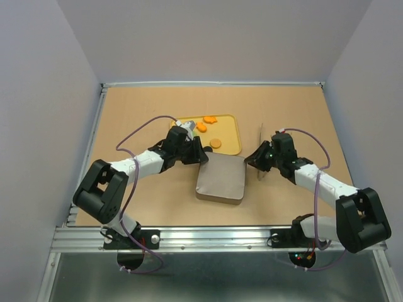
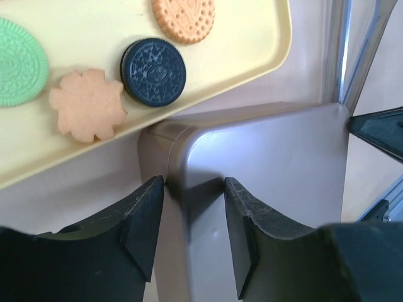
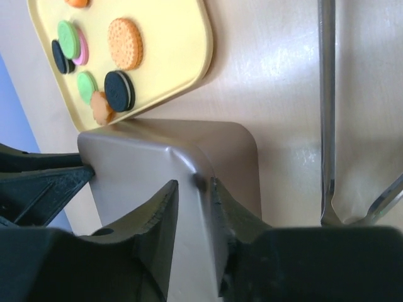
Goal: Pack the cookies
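The left gripper (image 2: 194, 217) is at the top of the grey-brown box (image 1: 220, 181) w/ rounded corners, at its far left corner. The right gripper (image 3: 195, 207) is at the far right corner. The cookies (image 2: 153, 71), round & flower-shaped, in orange, green, black, pink, lie all on the pale yellow plastic tray (image 1: 234, 126) just behind the box. Metal tongs (image 3: 326, 94) lie right of box.

Green cookie (image 2: 19, 61) cropped left, tan cookie (image 2: 184, 17) — cropped at top
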Available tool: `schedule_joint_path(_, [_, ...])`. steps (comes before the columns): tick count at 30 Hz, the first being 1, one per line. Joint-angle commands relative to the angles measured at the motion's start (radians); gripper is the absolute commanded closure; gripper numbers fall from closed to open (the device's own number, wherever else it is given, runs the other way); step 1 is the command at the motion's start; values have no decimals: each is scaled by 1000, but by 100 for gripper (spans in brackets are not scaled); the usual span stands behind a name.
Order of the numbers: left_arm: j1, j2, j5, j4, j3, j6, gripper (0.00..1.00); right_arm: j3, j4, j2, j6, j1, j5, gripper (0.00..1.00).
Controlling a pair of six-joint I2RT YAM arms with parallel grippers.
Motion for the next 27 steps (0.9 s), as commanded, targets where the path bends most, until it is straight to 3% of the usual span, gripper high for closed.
schedule_joint_path(1, [-7, -113, -50, -140, 50, 24, 46, 71, -39, -92, -41, 10, 17, 63])
schedule_joint_path(7, [28, -279, -126, -271, 139, 58, 44, 172, -119, -210, -97, 10, 30, 34])
schedule_joint_path(11, [85, -396, -238, -349, 188, 115, 42, 220, -154, -296, -164, 10, 65, 28])
schedule_joint_path(14, [132, -497, -269, -294, 158, 184, 41, 246, -159, -365, -221, 10, 112, 27])
schedule_joint_path(17, [136, -572, -402, -223, 118, 207, 40, 283, -157, -408, -264, 10, 103, 23])
schedule_joint_path(20, [137, -615, -679, -193, 69, 201, 41, 298, -157, -441, -276, 10, 109, 14])
schedule_joint_path(23, [139, -682, -971, -6, -88, 224, 40, 278, -156, -470, -267, 12, 175, 8])
schedule_joint_path(26, [139, -744, -1094, 267, -307, 254, 37, 240, -156, -499, -252, 10, 289, 4])
schedule_joint_path(27, [140, -764, -1120, 448, -364, 292, 37, 231, -148, -505, -230, 12, 316, 4])
